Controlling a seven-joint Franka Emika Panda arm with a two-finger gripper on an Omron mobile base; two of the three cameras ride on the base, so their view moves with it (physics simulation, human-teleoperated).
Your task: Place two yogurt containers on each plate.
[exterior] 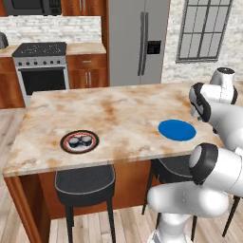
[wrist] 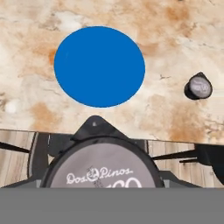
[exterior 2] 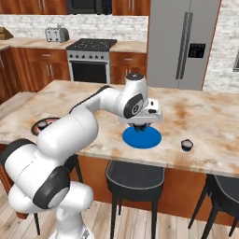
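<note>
Landmark: blue plate (exterior: 177, 130), bare, on the marble island counter (exterior: 118, 118) near its front edge.

Well to its left in the left base view, also by the front edge: the black plate (exterior: 79, 141) with red-orange ring, carrying two yogurt cups (exterior: 79, 140) side by side, touching or nearly so.

Over the blue plate, right base view: gripper (exterior 2: 140, 127) hangs just above it, pointing down. Hand view has a yogurt cup (wrist: 103, 168) labelled "Dos Pinos" right at the camera between the fingers, so the gripper is grasping it, held above the plate's near edge.

Right of the blue plate: a lone yogurt cup (exterior 2: 187, 144) on the counter, near but apart from the plate.
</note>
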